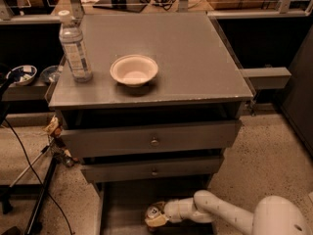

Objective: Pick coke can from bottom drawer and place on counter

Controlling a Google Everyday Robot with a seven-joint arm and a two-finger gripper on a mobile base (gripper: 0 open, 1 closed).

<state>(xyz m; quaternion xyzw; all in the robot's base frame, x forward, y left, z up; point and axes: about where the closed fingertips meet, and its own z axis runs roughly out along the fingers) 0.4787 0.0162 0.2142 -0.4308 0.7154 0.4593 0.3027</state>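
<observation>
The coke can stands in the open bottom drawer, low in the camera view; I see mostly its silver top with the pull tab. My gripper reaches in from the right on the white arm and sits around the can. The counter is the grey tabletop above the two drawer fronts.
A clear water bottle stands at the counter's left edge and a white bowl sits near its front middle. Two grey drawer fronts with knobs overhang the bottom drawer. A tripod leg and cables lie on the floor at left.
</observation>
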